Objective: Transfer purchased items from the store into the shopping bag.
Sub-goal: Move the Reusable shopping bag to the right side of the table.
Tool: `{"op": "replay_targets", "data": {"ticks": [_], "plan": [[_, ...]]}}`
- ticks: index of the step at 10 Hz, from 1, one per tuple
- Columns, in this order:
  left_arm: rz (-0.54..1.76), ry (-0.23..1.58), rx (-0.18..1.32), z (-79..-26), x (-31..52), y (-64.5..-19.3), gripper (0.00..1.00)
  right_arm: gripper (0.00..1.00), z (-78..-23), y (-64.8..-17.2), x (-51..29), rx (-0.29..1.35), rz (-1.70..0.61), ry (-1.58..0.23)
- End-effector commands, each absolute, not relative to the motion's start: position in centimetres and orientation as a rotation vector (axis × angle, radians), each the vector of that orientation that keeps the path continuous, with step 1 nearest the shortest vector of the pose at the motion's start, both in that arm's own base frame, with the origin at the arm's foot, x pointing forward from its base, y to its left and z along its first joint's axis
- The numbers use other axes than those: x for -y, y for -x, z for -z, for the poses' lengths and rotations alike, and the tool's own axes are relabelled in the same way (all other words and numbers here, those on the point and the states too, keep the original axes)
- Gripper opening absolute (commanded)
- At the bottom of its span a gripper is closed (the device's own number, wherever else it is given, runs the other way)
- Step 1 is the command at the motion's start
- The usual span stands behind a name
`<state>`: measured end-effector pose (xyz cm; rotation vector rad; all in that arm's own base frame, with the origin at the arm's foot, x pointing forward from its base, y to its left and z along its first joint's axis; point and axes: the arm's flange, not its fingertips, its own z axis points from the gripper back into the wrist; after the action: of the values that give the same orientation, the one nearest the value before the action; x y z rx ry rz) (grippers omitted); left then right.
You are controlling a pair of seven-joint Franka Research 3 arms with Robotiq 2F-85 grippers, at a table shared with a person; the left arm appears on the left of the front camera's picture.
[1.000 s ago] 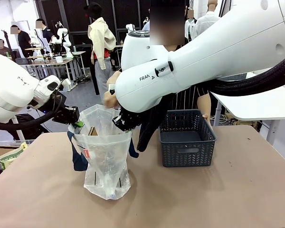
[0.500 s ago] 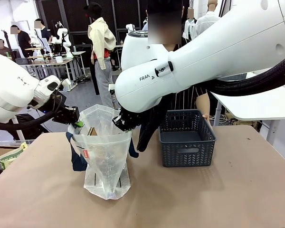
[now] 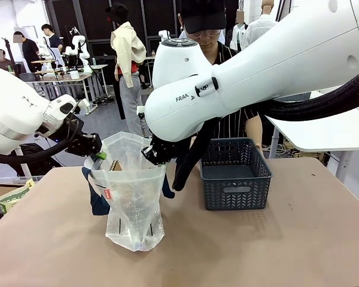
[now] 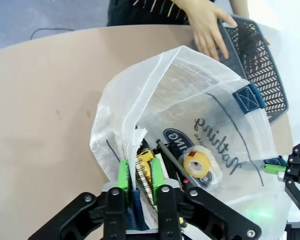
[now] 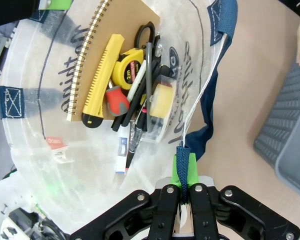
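The clear shopping bag [image 3: 131, 203] stands on the table, its mouth held wide by both grippers. My left gripper [image 3: 97, 156] is at its left rim; in the left wrist view [image 4: 140, 180] the green pads stand slightly apart, with the rim and navy strap between them. My right gripper [image 3: 151, 154] is shut on the navy strap [image 5: 184, 155] at the right rim. Inside the bag [image 5: 40, 100] lie purchased items: a brown spiral notebook [image 5: 115, 45], a yellow knife [image 5: 102, 80], a tape measure, scissors and pens. The store basket [image 3: 236, 188] stands to the right, its floor bare.
A person stands behind the basket [image 4: 260, 60] with a hand [image 4: 210, 30] resting on its rim. The brown tabletop [image 3: 275, 251] lies open in front and to the right. A small green-and-white pack [image 3: 12, 197] lies at the table's left edge.
The left gripper's pads have parted a little on the bag's rim. The person's hand has drawn back from above the bag. The bag and the right gripper stay put.
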<state>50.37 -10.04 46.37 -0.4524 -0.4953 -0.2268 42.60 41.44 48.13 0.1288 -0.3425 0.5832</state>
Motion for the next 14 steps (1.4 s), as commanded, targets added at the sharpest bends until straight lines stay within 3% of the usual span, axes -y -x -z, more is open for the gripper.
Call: {"op": "replay_targets", "data": {"ticks": [1, 2, 8, 14], "plan": [[0.283, 0.575, 0.511, -46.2, 10.0, -50.0, 0.77, 0.00, -48.3, -42.5, -41.3, 0.344, -0.579, -0.129], [0.315, 0.636, 0.491, -45.9, 10.1, -49.7, 0.96, 0.00, -48.3, -42.5, -41.3, 0.344, -0.579, -0.129], [0.381, 0.977, 0.518, -44.5, 11.4, -49.4, 0.96, 0.00, -48.3, -42.5, -41.3, 0.344, -0.579, -0.129], [0.298, 0.883, 0.496, -43.9, 13.6, -49.4, 0.96, 0.00, -48.3, -42.5, -41.3, 0.344, -0.579, -0.129]]}}
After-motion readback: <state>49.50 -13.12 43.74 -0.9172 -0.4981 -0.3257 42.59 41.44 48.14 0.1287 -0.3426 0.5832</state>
